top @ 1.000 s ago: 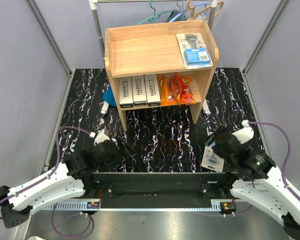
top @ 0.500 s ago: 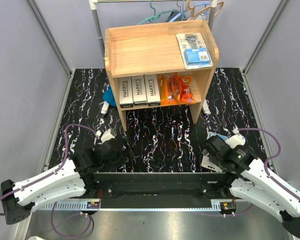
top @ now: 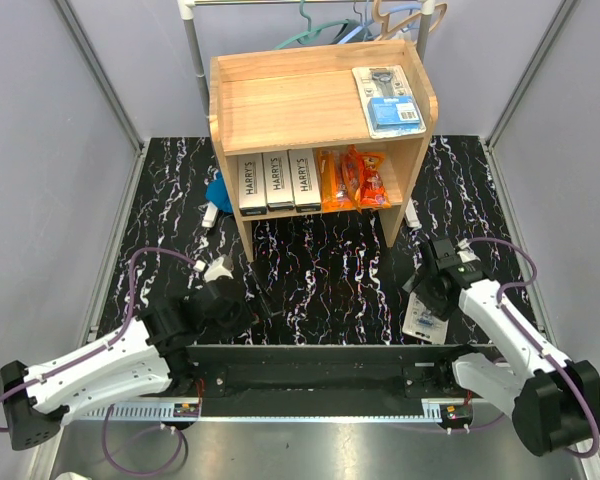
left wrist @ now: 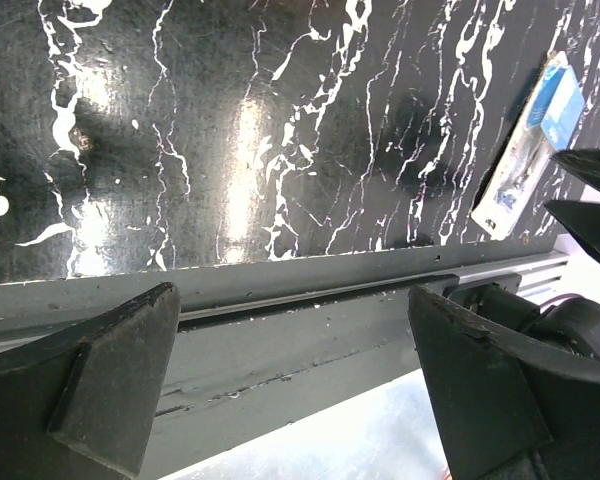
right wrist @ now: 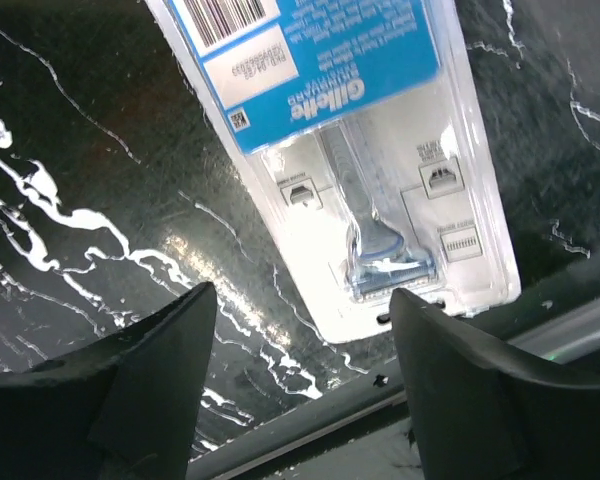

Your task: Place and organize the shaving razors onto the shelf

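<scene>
The wooden shelf [top: 280, 100] stands at the back. One flat blister pack [top: 388, 100] lies on its top right. Three "HARRY'S" boxes [top: 277, 180] and orange packets [top: 352, 178] fill the lower tier. Another blue-card blister pack [top: 426, 320] [right wrist: 360, 130] [left wrist: 530, 150] lies flat on the black marbled table near the front right. My right gripper [top: 430, 298] [right wrist: 302, 295] hovers open over that pack's far left part without touching. My left gripper [top: 258, 300] [left wrist: 292, 295] is open and empty above the table's front edge.
A grey metal bar [top: 320, 355] runs along the near table edge between the arm bases. Behind the shelf stands a clothes rail with hangers [top: 400, 15]. A blue object [top: 218, 190] and small white items [top: 210, 215] lie left of the shelf.
My right arm has swung in from the right, and its wrist now sits over the blister pack on the table. Its jaws have narrowed slightly. The left gripper has crept slightly right.
</scene>
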